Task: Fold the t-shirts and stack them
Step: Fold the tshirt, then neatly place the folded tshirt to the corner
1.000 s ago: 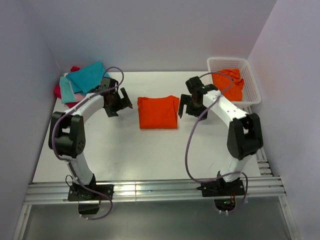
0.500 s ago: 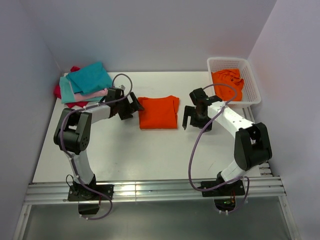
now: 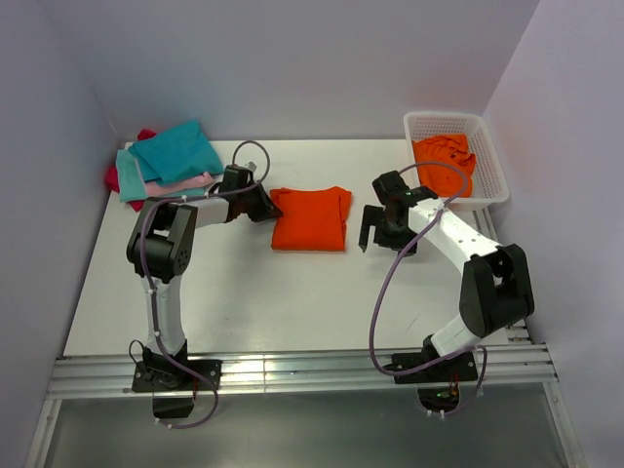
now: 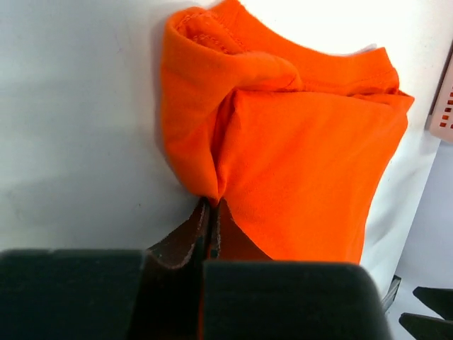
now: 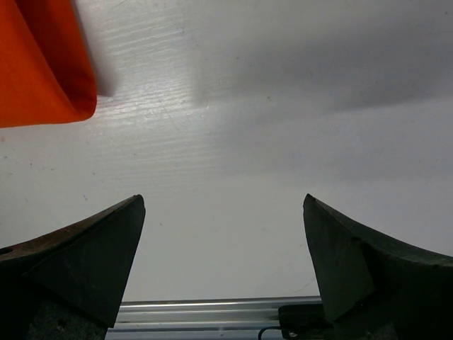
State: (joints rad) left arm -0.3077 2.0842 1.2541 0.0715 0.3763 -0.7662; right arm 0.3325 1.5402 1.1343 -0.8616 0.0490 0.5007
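A folded orange t-shirt lies in the middle of the table. My left gripper is at its left edge, jaws shut on a pinch of the orange fabric, which bunches up at the fingertips. My right gripper hangs open just right of the shirt, with only bare table between its fingers; the shirt's corner shows at the upper left of the right wrist view. Teal, pale pink and crimson t-shirts are piled at the back left.
A white lattice basket at the back right holds a crumpled orange t-shirt. Walls close in the table on the left, back and right. A metal rail runs along the near edge.
My left gripper has moved right to the folded shirt's left edge and shut on the fabric. My right gripper drew back from the shirt's right edge, toward the near side, still open.
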